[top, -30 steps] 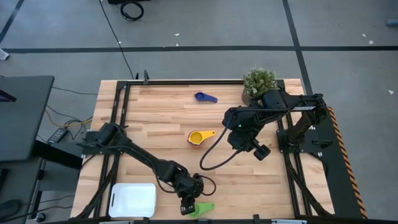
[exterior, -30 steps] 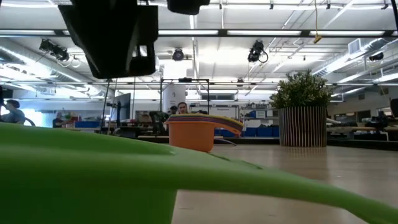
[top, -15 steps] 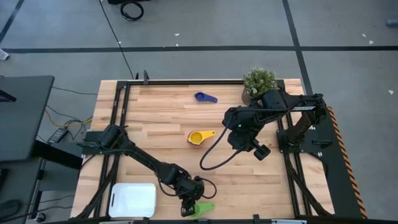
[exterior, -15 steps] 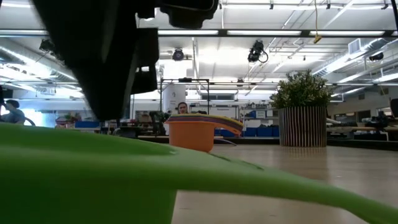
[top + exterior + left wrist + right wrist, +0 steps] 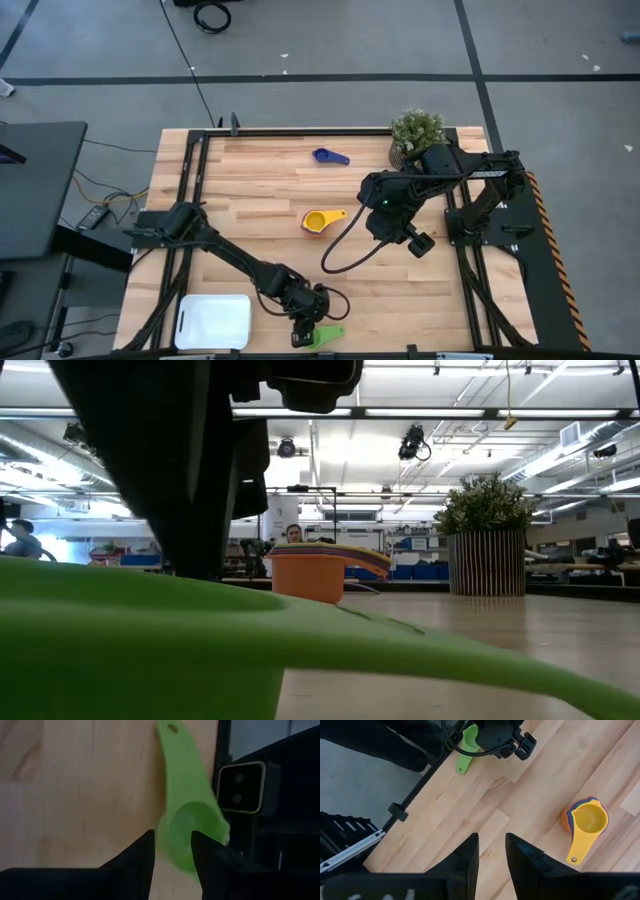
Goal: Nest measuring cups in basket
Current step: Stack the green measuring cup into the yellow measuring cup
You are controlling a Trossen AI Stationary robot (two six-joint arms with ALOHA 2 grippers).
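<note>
A green measuring cup lies on its base at the table's near edge, handle pointing toward the table's right. My left gripper is open and low over the cup's bowl, one finger outside the bowl's wall and the other over its hollow. A nested stack of cups, yellow on top, stands mid-table. A blue cup lies near the far edge. The white basket sits at the near left. My right gripper hangs open, high over the right half of the table. My left gripper comes at the green cup's bowl wall slanting down from the far left, its fingers on either side of that wall. Whether a finger touches the wall I cannot tell. The cup rests on the table.
A potted plant stands at the far right corner. A small camera box sits on the near frame rail right beside the green cup. Bare wood lies between the stack and the near edge.
My left gripper has sunk toward the green cup at the near edge; in the low view its dark fingers have come down and fill more of the picture. The green cup has stayed where it was.
</note>
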